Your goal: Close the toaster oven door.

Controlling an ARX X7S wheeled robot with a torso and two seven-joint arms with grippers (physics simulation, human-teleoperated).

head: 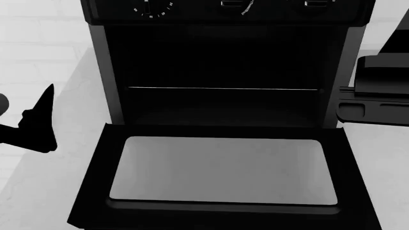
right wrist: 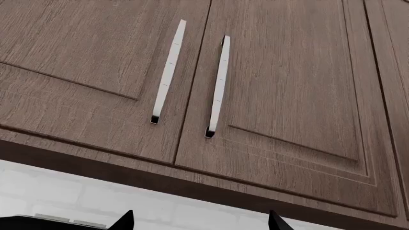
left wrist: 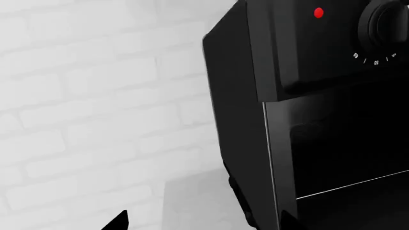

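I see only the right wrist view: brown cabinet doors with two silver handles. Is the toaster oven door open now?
Observer: Yes. In the head view the toaster oven door lies fully open and flat, with its window facing up, in front of the toaster oven.
Operator: Where is the left arm?
Observer: The left gripper is to the left of the oven and is not on the door.
Operator: Is anything inside the oven?
Observer: Only a wire rack shows. The rest of the cavity is too dark to tell.
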